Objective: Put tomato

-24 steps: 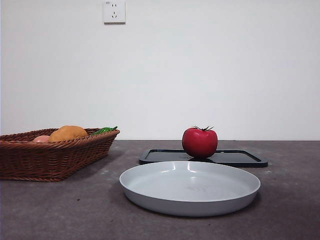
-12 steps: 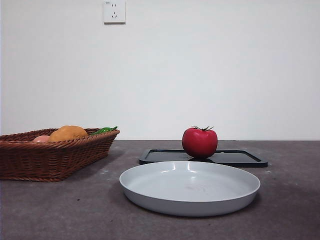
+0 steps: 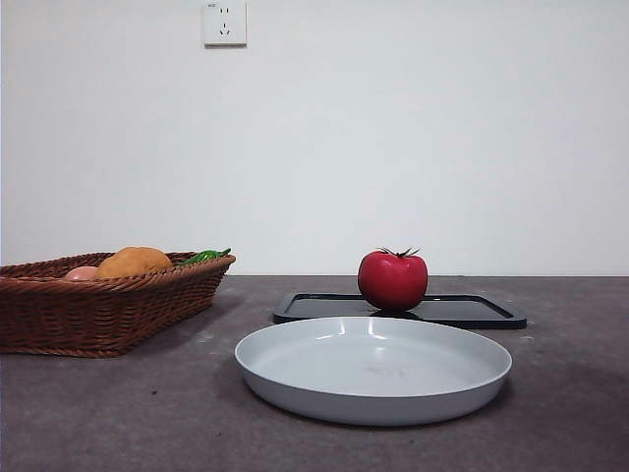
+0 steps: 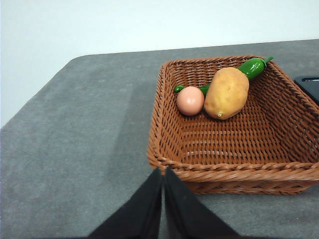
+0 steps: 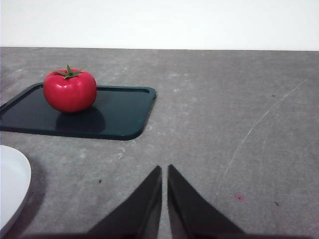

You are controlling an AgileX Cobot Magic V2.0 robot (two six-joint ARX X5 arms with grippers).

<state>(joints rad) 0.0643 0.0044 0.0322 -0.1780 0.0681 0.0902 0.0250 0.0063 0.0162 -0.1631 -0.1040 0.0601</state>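
The tomato, glossy red with a green spiky stem, stands on a flat black tray behind the grey plate. My right gripper is shut and holds nothing, hovering over bare table well clear of the tray and tomato. In its own wrist view my left gripper is shut too, just outside the near rim of the wicker basket. Neither arm shows in the front view.
The wicker basket at the left holds an orange-brown rounded fruit, a small pale pink fruit and a green pepper. A corner of the grey plate shows near the right gripper. A wall socket is high on the wall.
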